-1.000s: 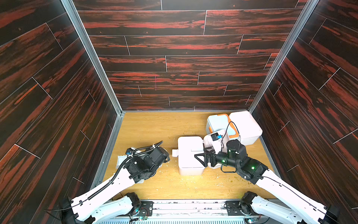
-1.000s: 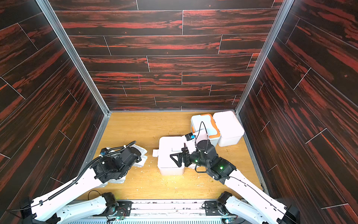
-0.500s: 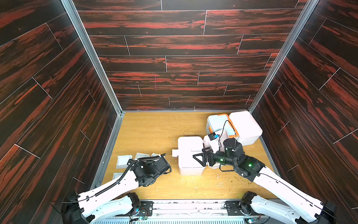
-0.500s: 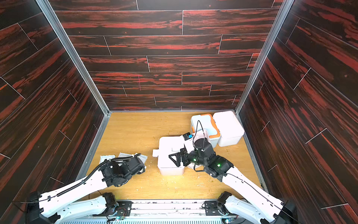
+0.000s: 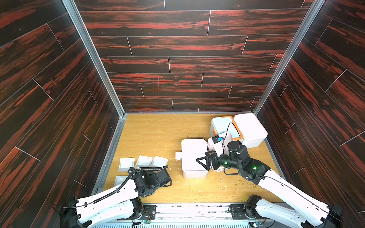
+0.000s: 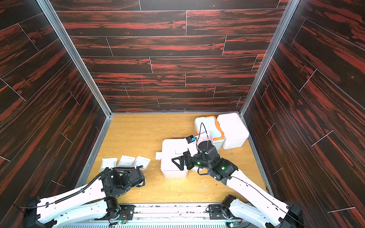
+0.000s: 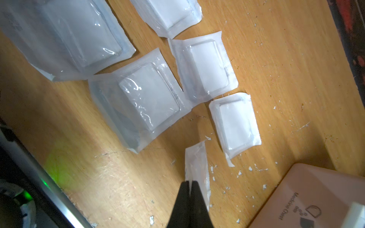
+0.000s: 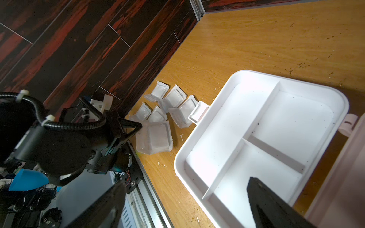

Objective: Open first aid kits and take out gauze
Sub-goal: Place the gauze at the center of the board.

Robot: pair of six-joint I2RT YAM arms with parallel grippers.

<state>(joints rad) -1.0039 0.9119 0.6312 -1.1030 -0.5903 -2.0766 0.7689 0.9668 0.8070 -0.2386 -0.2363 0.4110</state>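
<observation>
White film is showing between the jaws of my left claw. They are pressing fully together and seem to be pinching the thin margin of one flat, white, film-sealed gauze packet, which is hanging edge-on above the yellow wooden tabletop. The other soft square gauze packets are lying loose on that tabletop near the left wall, some hidden under my left forearm. My right claw is gaping as wide as it goes, gripping nothing, hovering just above the white divided tray of the near pinkish-white plastic kit. Every compartment I am seeing is bare.

I am judging the pinch to be the weak spot: so slight a hold on slick film could let the packet twist or slip out in a fast swing. Lowering my right claw carelessly could be catching a divider or the rim and shoving the kit, or knocking its raised pink lid shut. The blue-white kit with orange trim and the plain white kit are standing side by side at the back right, contents hidden from me.

My left arm is folding low by the front-left edge. My right arm is reaching in from the front right, elbow bent, claw pointing leftward across the kit.
</observation>
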